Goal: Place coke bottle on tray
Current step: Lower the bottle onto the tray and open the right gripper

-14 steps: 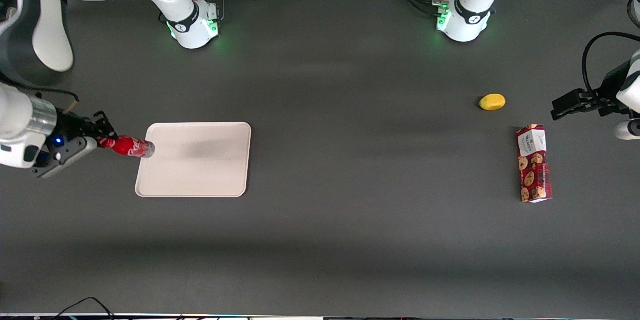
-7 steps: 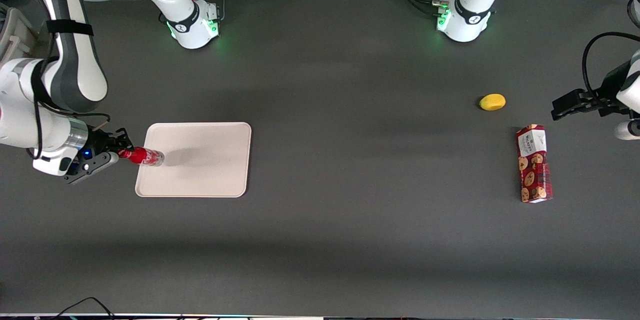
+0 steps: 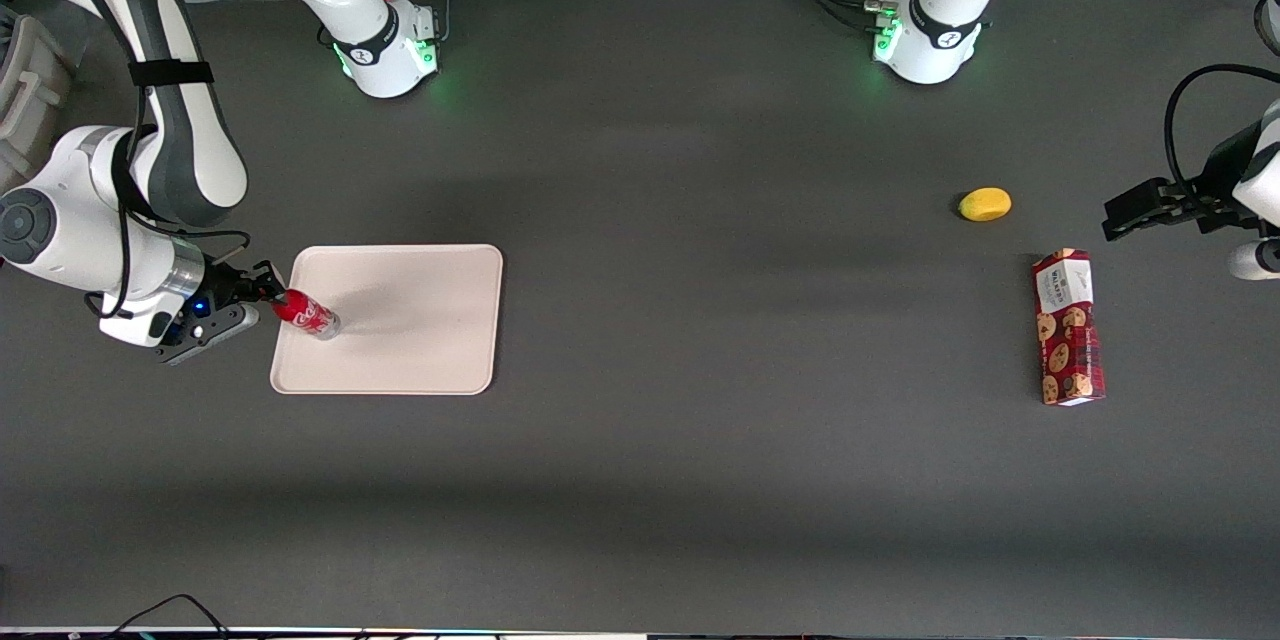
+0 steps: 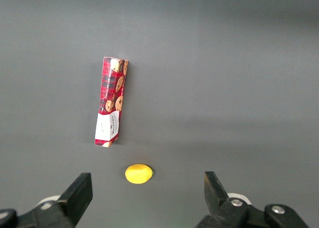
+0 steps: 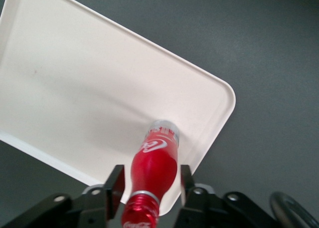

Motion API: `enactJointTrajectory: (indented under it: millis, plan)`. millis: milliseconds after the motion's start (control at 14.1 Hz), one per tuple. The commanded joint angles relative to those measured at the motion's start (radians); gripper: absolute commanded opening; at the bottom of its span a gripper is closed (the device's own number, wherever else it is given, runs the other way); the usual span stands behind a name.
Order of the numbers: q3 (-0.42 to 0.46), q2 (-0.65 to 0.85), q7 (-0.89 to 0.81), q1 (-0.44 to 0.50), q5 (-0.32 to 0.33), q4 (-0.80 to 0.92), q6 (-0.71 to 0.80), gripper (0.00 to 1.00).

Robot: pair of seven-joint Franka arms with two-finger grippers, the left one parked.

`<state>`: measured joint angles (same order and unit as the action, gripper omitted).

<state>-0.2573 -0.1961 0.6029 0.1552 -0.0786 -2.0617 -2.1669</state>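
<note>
The coke bottle (image 3: 305,313) is small and red with a silvery base. Its base rests on the beige tray (image 3: 420,320), close to the tray's edge toward the working arm's end of the table. My right gripper (image 3: 270,296) is at the bottle's cap and neck, over that tray edge. In the right wrist view the gripper (image 5: 149,177) straddles the bottle (image 5: 155,158). Narrow gaps show between each finger (image 5: 116,180) and the red body, so the jaws stand open. The silvery base touches the tray (image 5: 75,88) near its rounded corner.
A red cookie box (image 3: 1068,327) and a yellow fruit (image 3: 985,204) lie toward the parked arm's end of the table; both also show in the left wrist view, the box (image 4: 110,108) and the fruit (image 4: 138,173). Two arm bases (image 3: 385,45) stand at the table's back.
My right gripper came down and moved over the tray's edge with the bottle. The bottle went from tilted in the air to base down on the tray.
</note>
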Motion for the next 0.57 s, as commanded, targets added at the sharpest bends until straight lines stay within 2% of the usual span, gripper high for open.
enactJointTrajectory:
  millis: [0, 142, 283, 496]
  plan:
    - [0.001, 0.013, -0.023, 0.003, -0.026, 0.018, 0.002, 1.0]
    - [0.007, 0.035, -0.095, 0.003, -0.026, 0.079, 0.083, 1.0]
    - [0.013, 0.063, -0.204, 0.013, -0.024, 0.196, 0.235, 1.0]
    - [0.081, 0.069, -0.395, 0.014, -0.009, 0.41, 0.474, 1.0]
